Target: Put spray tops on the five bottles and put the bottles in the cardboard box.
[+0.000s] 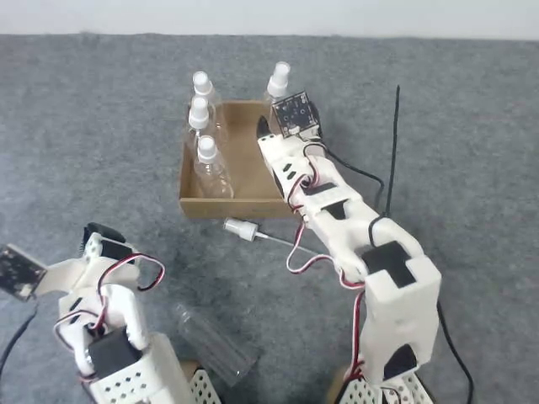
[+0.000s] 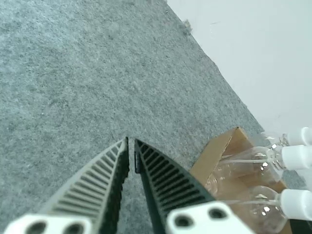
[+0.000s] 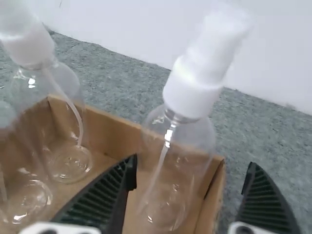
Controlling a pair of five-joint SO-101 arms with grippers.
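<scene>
right claw [image 3: 191,163]: released, jaws spread wide on either side of a capped bottle [image 3: 181,146]; no contact evident. that bottle stands upright in a corner of the cardboard box [image 1: 221,204]. three more capped bottles [image 1: 199,114] stand in a row along the opposite wall.

left claw [image 2: 130,141]: clenched, grasping nothing, hanging over bare tabletop [image 2: 73,73], well apart from the box.

outside the box, a loose spray top [image 1: 240,227] lies just beside the front wall. an uncapped bottle [image 1: 210,343] lies on its side near the left arm's base.

assessment: four of five appear boxed and the fourth is at the point of release. the next move calls for lifting the right claw clear without tipping that bottle. the last bottle must then be held steady while the top's tube goes into its neck.
</scene>
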